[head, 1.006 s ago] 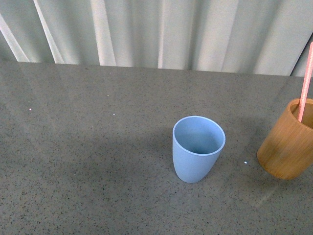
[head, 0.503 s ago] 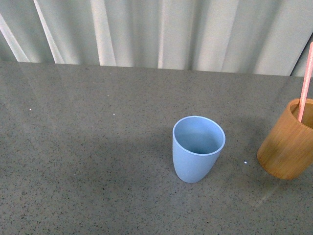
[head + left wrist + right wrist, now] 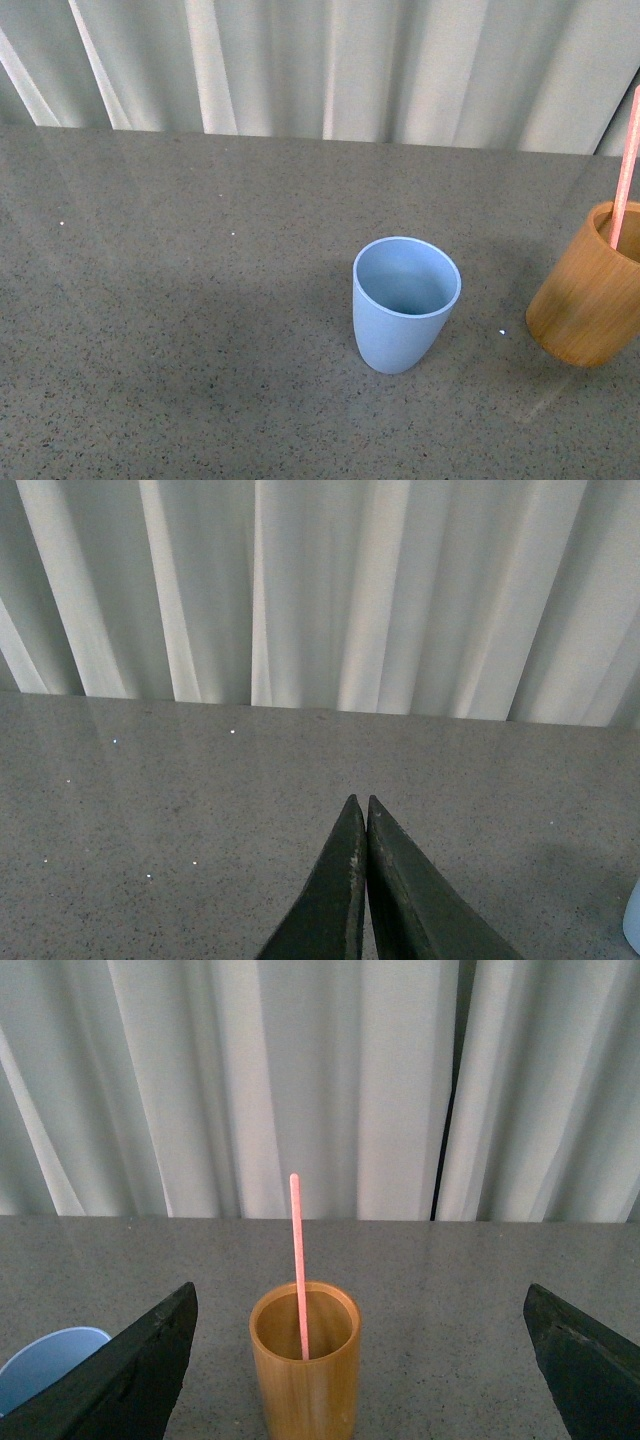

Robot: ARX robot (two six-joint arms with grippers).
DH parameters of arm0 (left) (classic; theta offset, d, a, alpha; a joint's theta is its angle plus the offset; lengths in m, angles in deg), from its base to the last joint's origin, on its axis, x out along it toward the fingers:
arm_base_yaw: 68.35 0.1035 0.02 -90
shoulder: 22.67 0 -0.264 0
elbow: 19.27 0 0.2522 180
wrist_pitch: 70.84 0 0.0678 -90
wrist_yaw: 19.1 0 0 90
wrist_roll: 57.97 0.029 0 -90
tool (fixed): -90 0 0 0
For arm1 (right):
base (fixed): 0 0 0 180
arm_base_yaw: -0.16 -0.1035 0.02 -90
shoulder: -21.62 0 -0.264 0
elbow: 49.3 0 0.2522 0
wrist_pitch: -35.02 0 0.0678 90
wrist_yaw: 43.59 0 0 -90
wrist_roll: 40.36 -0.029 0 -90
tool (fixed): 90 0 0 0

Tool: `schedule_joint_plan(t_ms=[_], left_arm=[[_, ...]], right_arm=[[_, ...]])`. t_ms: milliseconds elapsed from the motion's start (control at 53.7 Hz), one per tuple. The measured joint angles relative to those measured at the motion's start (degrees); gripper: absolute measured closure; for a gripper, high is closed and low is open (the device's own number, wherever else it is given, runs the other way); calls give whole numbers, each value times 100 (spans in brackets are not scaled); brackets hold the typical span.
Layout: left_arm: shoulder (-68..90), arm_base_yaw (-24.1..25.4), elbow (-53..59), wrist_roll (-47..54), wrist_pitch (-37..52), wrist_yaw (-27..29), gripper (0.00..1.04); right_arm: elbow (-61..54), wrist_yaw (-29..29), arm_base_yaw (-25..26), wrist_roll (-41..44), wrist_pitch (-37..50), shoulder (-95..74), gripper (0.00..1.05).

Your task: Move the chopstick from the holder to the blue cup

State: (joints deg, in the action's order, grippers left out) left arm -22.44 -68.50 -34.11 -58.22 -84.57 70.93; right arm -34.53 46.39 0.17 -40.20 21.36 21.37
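Observation:
The blue cup (image 3: 406, 303) stands upright and empty on the grey table, right of centre in the front view; a sliver shows in the right wrist view (image 3: 45, 1365) and the left wrist view (image 3: 633, 925). The bamboo holder (image 3: 590, 287) stands at the right edge with one pinkish-red chopstick (image 3: 626, 165) upright in it. In the right wrist view the holder (image 3: 305, 1375) and chopstick (image 3: 298, 1260) stand between my right gripper's (image 3: 360, 1360) wide-open fingers, a little ahead of them. My left gripper (image 3: 359, 805) is shut and empty above bare table. Neither gripper shows in the front view.
The grey speckled table (image 3: 200, 330) spreads wide to the left of the cup. White curtains (image 3: 330, 60) hang along the table's far edge.
The holder has not moved in the front view. The cup and chopstick stand as before.

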Motion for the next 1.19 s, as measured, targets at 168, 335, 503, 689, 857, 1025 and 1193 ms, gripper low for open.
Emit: schedule_joint_plan(t_ms=[168,335,503,689,857,1025,1193], left_arm=[[-2,0,0,-2,0,0,80],[-2,0,0,-2,0,0,46],[-2,0,0,-2,0,-2,12],[-2,0,0,2,0,-2,7],[-2,0,0,2,0,0,7],[-4,0,0,2,0,-2,7],[-4,0,0,2,0,0,7]], right_arm=[[0,0,0,0,0,0,10],[-2,0,0,0,0,0,10],[0,0,0,0,0,0,10],[0,0,0,0,0,0,10],[96,146,-31,-81,-234,-125,10],[459,57,317,-203,-605,-1700,10],[581,-697,944,-24,1888,-4127,10]])
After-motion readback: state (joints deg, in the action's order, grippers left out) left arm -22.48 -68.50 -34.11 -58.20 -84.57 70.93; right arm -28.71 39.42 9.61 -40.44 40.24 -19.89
